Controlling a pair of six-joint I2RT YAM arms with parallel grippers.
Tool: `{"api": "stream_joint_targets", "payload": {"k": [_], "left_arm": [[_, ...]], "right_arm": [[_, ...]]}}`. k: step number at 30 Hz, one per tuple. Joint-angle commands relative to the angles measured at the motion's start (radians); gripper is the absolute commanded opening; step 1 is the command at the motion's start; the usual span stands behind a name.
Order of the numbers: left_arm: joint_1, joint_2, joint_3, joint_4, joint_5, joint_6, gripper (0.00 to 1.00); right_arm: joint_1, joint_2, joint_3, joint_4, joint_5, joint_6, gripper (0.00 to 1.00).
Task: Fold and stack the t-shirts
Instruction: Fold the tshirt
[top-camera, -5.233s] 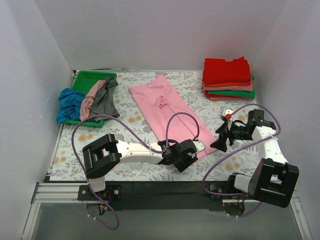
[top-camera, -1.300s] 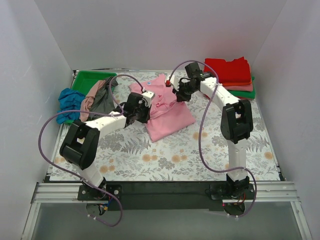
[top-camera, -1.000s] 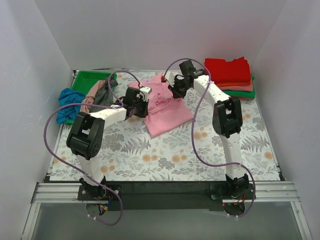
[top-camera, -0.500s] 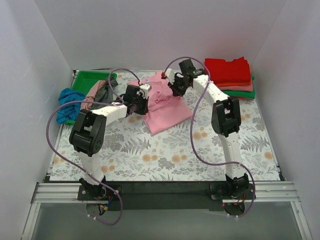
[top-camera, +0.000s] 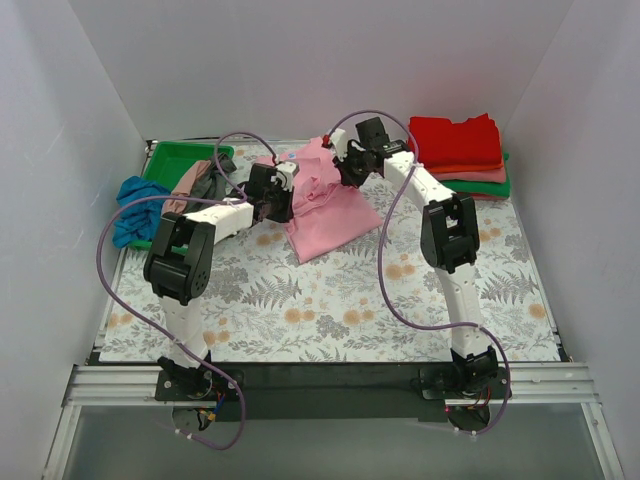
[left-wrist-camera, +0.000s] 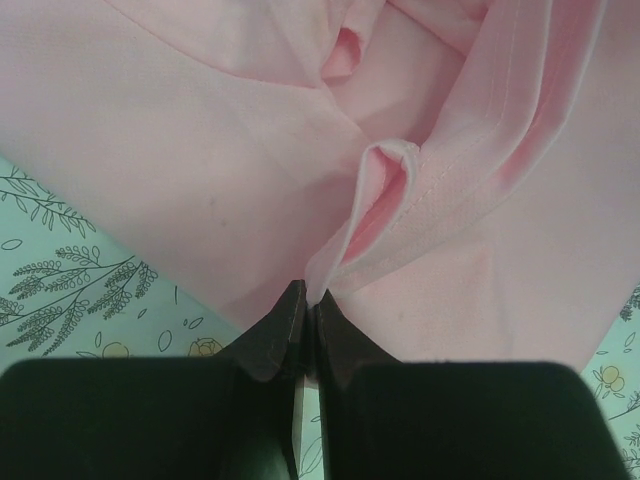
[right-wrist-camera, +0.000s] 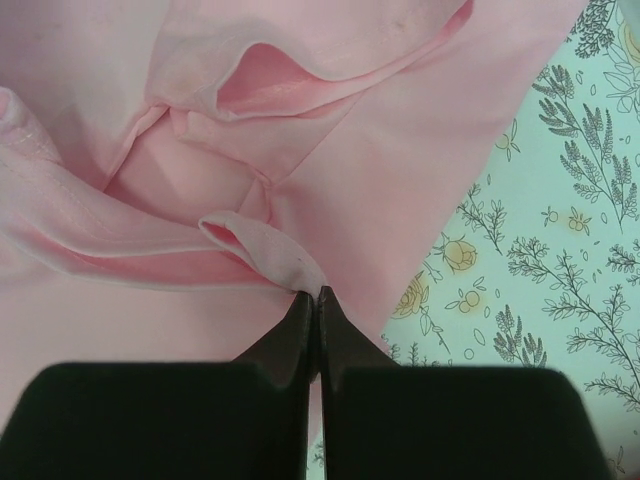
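Observation:
A light pink t-shirt (top-camera: 325, 215) lies folded over itself at the back middle of the table. My left gripper (top-camera: 281, 205) is shut on its hem at the left side, and the pinched fold (left-wrist-camera: 375, 215) rises from the jaws in the left wrist view. My right gripper (top-camera: 346, 178) is shut on the hem at the right side, where a pink loop (right-wrist-camera: 262, 250) shows at the tips. A stack of folded t-shirts (top-camera: 457, 157), red on top with salmon and green below, sits at the back right. Unfolded blue, salmon and grey t-shirts (top-camera: 175, 200) lie at the back left.
A bright green plastic tray (top-camera: 172, 160) stands at the back left under the loose shirts. The floral table surface (top-camera: 350, 300) spreads in front of the pink shirt. White walls close in the left, back and right sides.
Both grippers have carried the pink shirt's near hem toward the back of the table, doubling the shirt over itself. The shirt's front edge has slid back with them.

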Motion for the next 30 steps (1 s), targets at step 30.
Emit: {"api": "stream_joint_targets", "payload": {"k": [30], "left_arm": [[0.072,0.082,0.115,0.025,-0.044,-0.028,0.0]], "right_arm": [[0.035,0.066,0.003,0.278,0.191,0.201,0.01]]}}
